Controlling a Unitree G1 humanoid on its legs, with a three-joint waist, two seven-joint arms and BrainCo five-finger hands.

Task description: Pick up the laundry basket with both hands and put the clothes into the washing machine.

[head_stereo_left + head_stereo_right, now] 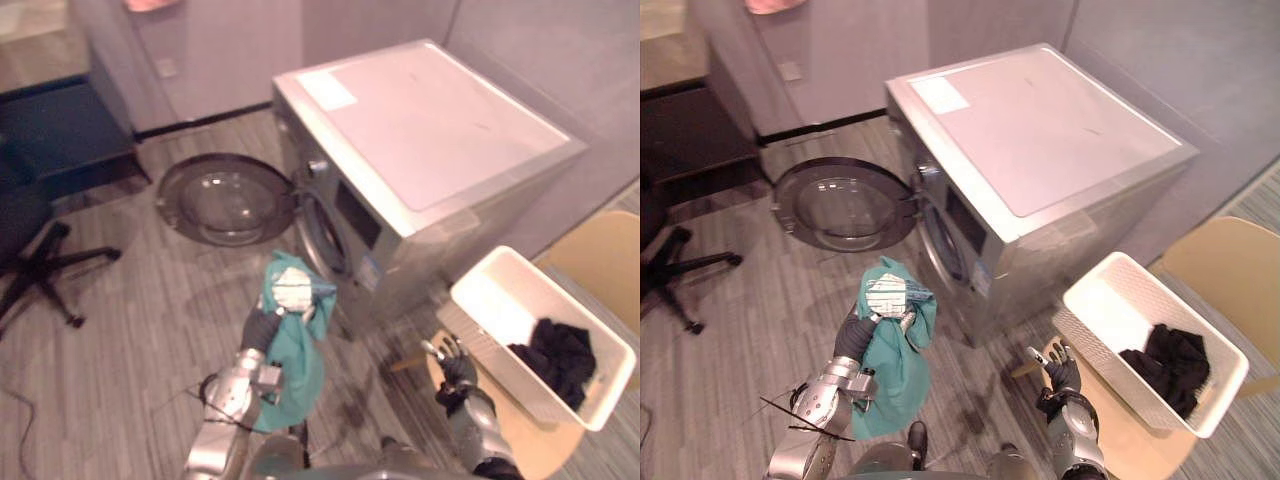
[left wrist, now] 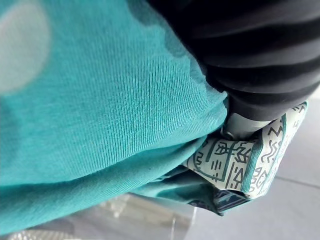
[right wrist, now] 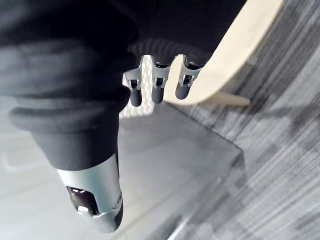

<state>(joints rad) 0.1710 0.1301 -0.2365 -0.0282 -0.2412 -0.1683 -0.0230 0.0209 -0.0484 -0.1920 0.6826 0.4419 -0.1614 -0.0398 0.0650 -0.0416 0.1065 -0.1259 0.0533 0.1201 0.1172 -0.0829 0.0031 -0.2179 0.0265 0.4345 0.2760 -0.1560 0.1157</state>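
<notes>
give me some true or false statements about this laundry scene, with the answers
1. The left hand grips a teal garment. True.
2. The washing machine door is closed. False: it stands swung open.
3. The white laundry basket is empty. False: black clothing lies in it.
4. The right hand is open and holds nothing. True.
5. The basket sits on top of the washing machine. False: it rests on a tan chair beside the machine.
</notes>
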